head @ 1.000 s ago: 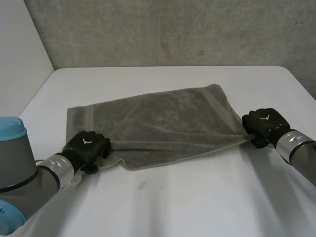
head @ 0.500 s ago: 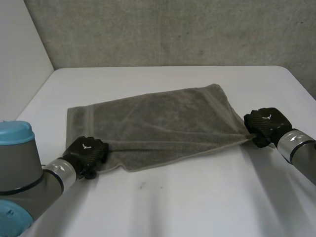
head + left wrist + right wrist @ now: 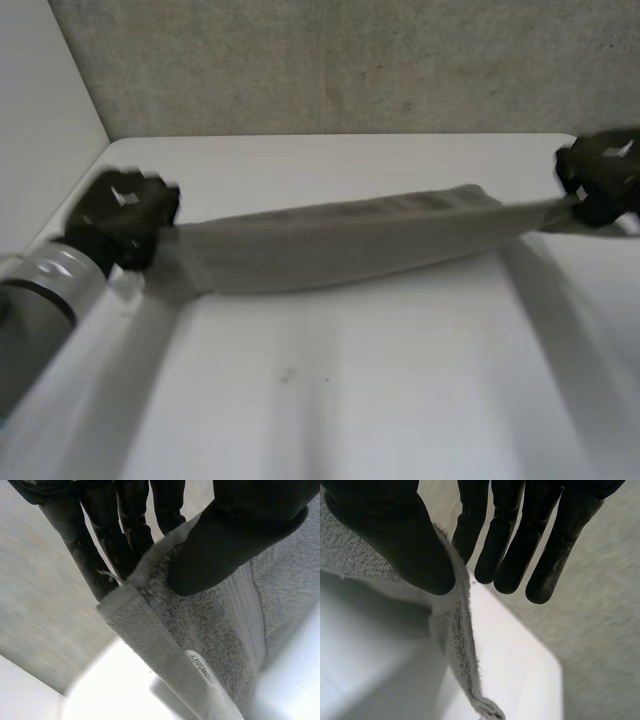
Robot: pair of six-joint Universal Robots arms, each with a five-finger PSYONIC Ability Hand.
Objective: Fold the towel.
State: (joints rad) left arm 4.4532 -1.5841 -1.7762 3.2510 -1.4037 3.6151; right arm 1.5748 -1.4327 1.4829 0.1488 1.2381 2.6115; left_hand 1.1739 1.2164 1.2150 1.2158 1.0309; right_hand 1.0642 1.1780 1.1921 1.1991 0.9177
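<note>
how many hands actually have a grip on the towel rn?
2. The left hand pinches one end of the towel; the right hand pinches the opposite end.

Small white tag on towel edge. Dark letters printed on tag, too small and slanted to read.

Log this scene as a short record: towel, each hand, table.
towel: grey, drawn out in a long band between the two hands
left hand: shut on the towel's left end, thumb pinching the cloth against the fingers
right hand: shut on the towel's right end, edge pinched between thumb and fingers
table: white, with the towel's shadow on it
fold: not yet laid flat
</note>
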